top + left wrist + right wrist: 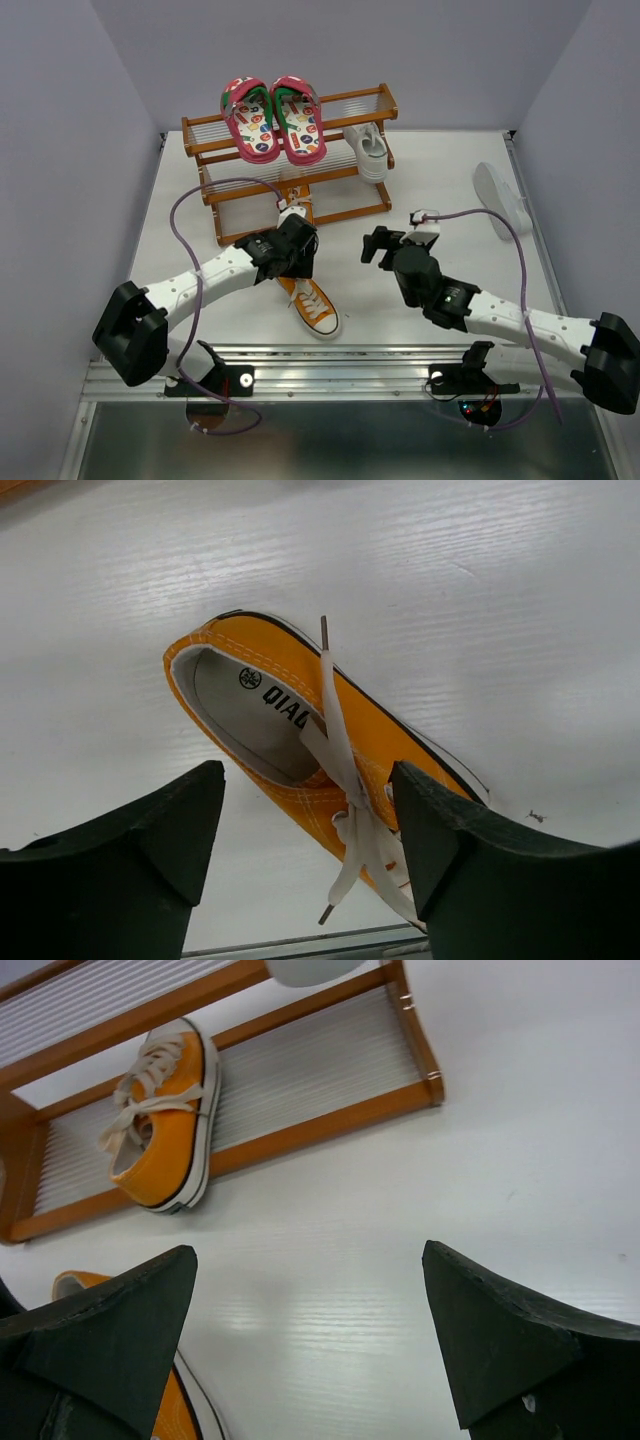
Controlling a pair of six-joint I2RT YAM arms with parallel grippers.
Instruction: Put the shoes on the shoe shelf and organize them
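I am hovering my left claw [308, 780], released, over the orange sneaker [255, 715] lying on the worktop [500, 580]; my right claw [308, 1260] is hanging released, grasping nothing.

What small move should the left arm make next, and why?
Probably lower the left claw a little and close it on the orange canvas sneaker with white laces. It lies on the white table between the open fingers, not yet gripped, while its partner already sits on the lower tier of the orange-brown wooden shoe shelf, with bare rods beside it.
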